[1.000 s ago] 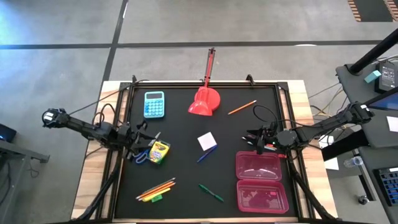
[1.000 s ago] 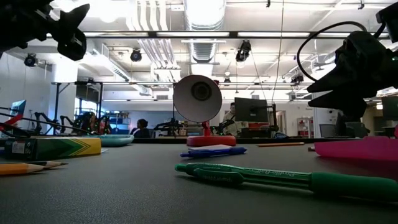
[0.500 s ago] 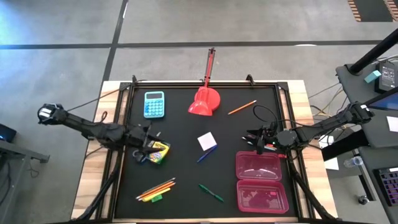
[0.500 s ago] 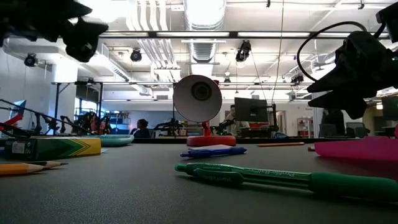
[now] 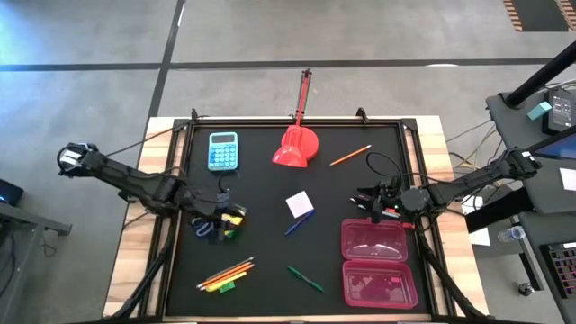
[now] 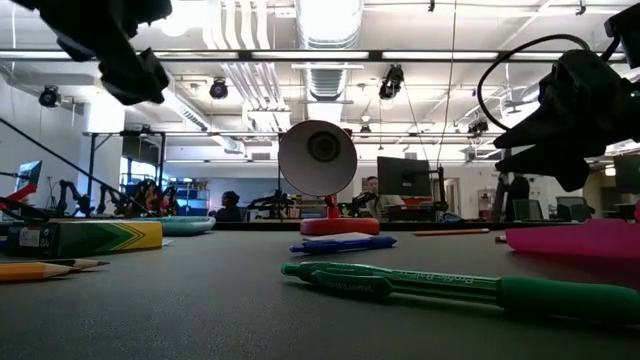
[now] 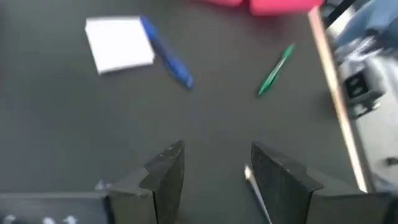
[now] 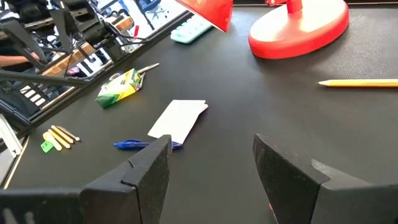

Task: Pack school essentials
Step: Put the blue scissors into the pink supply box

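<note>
Left gripper [image 5: 219, 219], fingers wide and empty, now over crayon box [image 5: 230, 221] near tabletop's left edge; pick-up likely next; right gripper [image 5: 364, 202] waits wide by pink case [image 5: 378, 262].

We see our left end effector [image 7: 214, 180] with its two dark fingers [image 7: 165, 180] spread apart over the dark worktop [image 7: 74, 124]. A blue pen [image 7: 166, 53] touches the pale note pad [image 7: 119, 43]; a green pen [image 7: 275, 70] lies well apart from that pad.
</note>
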Motion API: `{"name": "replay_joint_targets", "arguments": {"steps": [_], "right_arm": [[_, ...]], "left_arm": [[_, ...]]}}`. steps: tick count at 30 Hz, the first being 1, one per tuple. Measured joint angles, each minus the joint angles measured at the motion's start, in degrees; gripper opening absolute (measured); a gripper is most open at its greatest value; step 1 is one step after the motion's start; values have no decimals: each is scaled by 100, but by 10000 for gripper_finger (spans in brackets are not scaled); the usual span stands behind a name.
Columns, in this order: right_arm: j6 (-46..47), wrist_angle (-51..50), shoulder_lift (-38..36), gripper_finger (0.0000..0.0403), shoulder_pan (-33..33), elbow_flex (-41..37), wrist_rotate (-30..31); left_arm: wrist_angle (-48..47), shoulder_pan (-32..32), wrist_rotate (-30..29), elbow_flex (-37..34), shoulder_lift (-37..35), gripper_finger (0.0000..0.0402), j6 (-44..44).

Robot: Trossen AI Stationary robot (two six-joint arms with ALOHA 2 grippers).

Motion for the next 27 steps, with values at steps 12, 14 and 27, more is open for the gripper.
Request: {"name": "replay_joint_targets", "arguments": {"steps": [12,14,27], "right_arm": [[0,9,-1,217,1,-1,1],[0,9,0,217,2,1,0],[0,9,0,217,2,1,1]], "left_arm": [[-1890,-2,-236,284,365,260,-1399],[-2329,-2,-364,236,364,269,-1673],[-3208,79,-1555,-322,365,272,-3138]]}}
